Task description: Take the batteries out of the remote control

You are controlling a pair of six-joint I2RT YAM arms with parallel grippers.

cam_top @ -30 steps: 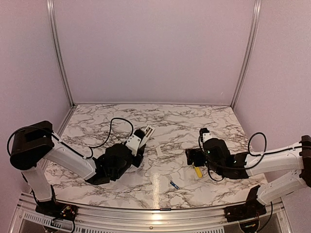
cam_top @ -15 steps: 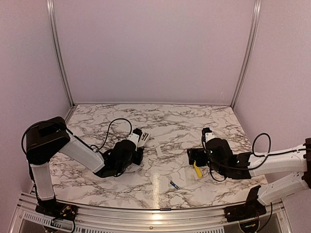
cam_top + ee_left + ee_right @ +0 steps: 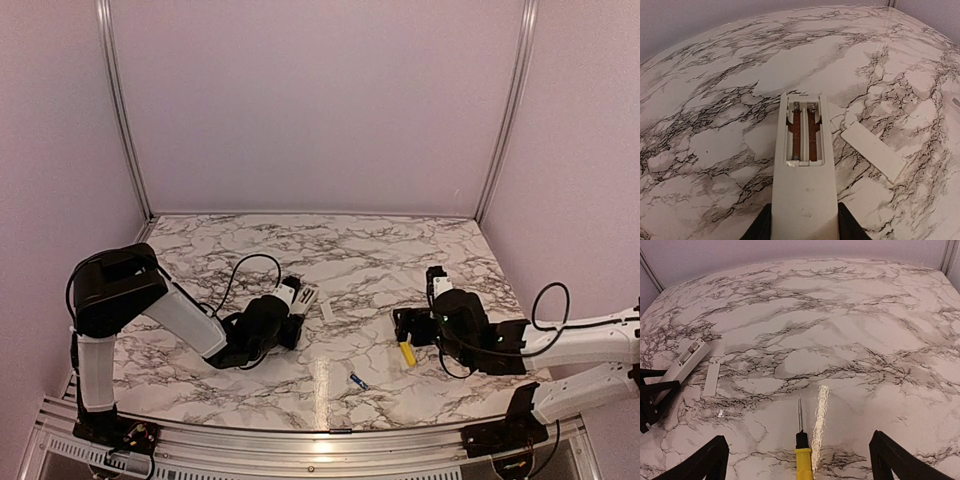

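Setting: robotics laboratory test cell. Enclosure: plain lilac wall panels [image 3: 320,100] beyond and either side of left tool [image 3: 295,308] and right tool [image 3: 403,330], joined by aluminium posts [image 3: 117,110]. Worktop [image 3: 350,250]: marble-pattern sheet beneath both tools. Metal rail [image 3: 300,445] behind the tools at the near edge, carrying arm bases [image 3: 100,425]; exposed cabling [image 3: 245,258].

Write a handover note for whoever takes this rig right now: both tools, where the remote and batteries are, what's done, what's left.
Left tool: shut on the remote control, battery compartment facing up.
Right tool: open, with the yellow-handled screwdriver between its fingers, not gripped.
Cover piece: off, lying on the table beside the remote.
Done: both bays look empty; one battery lies on the table towards the near edge.
Left: the second battery is not in view, so locate it first.
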